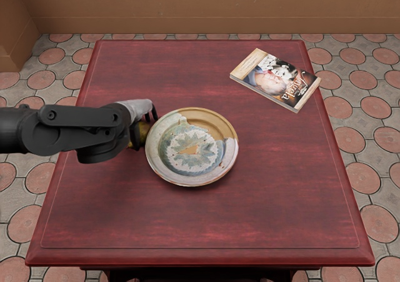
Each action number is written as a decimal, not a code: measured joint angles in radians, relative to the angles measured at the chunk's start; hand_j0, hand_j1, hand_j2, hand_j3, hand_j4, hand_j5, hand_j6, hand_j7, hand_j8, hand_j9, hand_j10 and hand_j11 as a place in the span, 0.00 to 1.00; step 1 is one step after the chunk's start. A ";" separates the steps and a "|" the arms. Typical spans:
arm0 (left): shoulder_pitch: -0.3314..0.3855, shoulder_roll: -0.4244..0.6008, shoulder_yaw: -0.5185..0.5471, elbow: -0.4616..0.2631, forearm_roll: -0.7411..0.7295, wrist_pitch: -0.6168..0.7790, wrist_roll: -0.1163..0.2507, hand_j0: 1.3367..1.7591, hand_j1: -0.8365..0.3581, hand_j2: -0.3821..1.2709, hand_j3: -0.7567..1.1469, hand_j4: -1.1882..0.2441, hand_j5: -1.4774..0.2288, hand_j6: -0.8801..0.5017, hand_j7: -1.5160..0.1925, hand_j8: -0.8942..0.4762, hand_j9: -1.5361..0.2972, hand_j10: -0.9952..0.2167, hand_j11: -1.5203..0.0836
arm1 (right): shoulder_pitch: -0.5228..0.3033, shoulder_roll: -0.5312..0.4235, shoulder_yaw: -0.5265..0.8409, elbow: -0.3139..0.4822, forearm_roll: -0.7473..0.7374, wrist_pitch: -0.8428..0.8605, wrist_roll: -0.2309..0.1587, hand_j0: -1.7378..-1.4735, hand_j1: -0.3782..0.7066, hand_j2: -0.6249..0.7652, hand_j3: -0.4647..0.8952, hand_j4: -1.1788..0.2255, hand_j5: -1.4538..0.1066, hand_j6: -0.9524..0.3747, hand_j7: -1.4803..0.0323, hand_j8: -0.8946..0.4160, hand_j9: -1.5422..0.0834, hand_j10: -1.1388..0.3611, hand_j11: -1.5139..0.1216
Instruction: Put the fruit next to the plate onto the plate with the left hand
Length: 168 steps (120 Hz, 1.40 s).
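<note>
The worktop (pixel 200 232) is a dark red board, and its front edge lies closest to the viewer, with the single plate (pixel 164 163) set back from that edge and somewhat left of the board's middle. The plate is round and shallow, with a tan rim and a pale green leaf pattern in its centre, and nothing lies on it. Just beside the plate's left rim is the one fruit (pixel 142 135), of which only a yellow sliver shows, as the rest is hidden. It rests on the worktop, not on the plate, and sits so close to the rim that I cannot tell whether the two touch. The left hand (pixel 139 112) is directly over the fruit, at the plate's upper left. Its dark fingers (pixel 150 115) are curled downward over the fruit, still open, with the tips reaching almost to the plate's rim. The black arm (pixel 62 132) behind it runs away from the plate to the picture's left edge. Only this one arm and one hand show. One book (pixel 275 79) lies flat well apart from the plate, up and to its right, turned at a slant with its cover up.
</note>
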 joint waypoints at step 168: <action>0.003 0.003 0.013 0.000 0.002 0.045 0.000 0.75 0.44 0.53 0.40 0.34 0.33 0.29 0.35 0.23 0.33 0.25 0.37 | 0.000 0.000 0.000 0.000 0.000 0.000 0.000 0.30 0.06 0.45 0.34 0.82 0.91 0.70 0.95 0.66 0.93 0.74 0.90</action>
